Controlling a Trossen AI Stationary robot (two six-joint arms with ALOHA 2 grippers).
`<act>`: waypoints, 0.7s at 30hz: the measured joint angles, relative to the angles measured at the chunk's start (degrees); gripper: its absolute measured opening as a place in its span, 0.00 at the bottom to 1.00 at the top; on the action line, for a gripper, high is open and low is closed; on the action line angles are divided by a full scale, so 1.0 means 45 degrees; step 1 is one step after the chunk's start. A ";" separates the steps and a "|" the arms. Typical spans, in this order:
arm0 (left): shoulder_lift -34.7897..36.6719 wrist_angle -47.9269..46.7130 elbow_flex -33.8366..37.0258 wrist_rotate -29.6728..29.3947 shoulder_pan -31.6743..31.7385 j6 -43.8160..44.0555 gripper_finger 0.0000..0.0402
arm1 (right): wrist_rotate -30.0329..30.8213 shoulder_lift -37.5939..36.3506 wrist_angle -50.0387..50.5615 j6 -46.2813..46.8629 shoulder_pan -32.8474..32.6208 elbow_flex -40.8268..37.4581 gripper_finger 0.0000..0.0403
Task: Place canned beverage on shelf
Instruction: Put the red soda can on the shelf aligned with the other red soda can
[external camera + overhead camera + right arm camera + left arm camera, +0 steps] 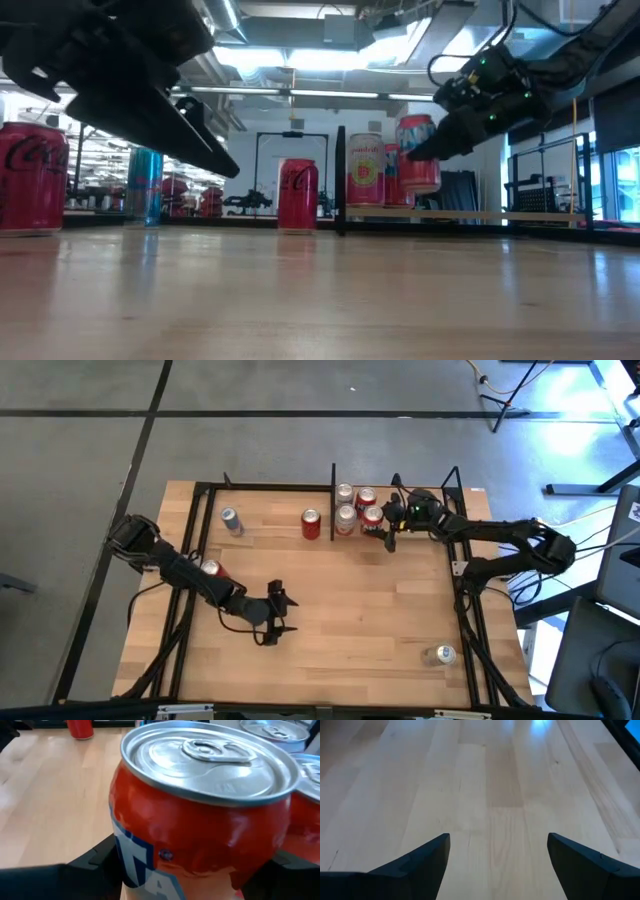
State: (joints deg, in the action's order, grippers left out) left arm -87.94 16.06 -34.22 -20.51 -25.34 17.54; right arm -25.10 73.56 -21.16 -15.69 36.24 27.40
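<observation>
An orange can with blue-and-white lettering (200, 820) sits between the fingers of my right gripper (379, 525), at the shelf (400, 545) at the table's far right. This bay is bounded by a black divider plate (333, 500). Three more cans (347, 495) stand in it beside the held one. My left gripper (281, 615) hovers open over bare wood near the table's middle, with nothing between its fingers (425, 862). A red can (311, 523) stands just left of the divider. My right gripper pinches the orange can's side wall (125, 865), below the top rim, between its two fingers on opposite sides. The fingers come from the table's right, slanting slightly down. The can (418, 152) stays about upright, lid up, and in the low view it hangs clear of the shelf floor.
A blue-silver can (231, 520) stands at the far left, and a red can (210, 568) stands beside my left arm. A silver can (443, 654) stands upright near the right front corner. Black posts (458, 480) frame the table.
</observation>
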 joint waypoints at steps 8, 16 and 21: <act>0.0000 -0.0011 -0.0004 0.0363 0.0301 -0.0364 0.79 | 0.0016 0.1437 -0.1440 -0.0053 0.0068 0.0005 0.66; 0.0000 0.0014 -0.0004 0.0457 0.0296 -0.0359 0.79 | 0.0289 0.2121 -0.2175 -0.0057 0.0066 0.0005 0.66; 0.0000 0.0019 -0.0004 0.0457 0.0282 -0.0354 0.79 | 0.0455 0.2132 -0.2213 -0.0057 0.0061 0.0005 0.66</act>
State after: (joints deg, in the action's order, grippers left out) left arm -87.94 16.14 -34.24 -18.46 -24.08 15.94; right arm -23.06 83.15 -31.12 -15.94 36.51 27.42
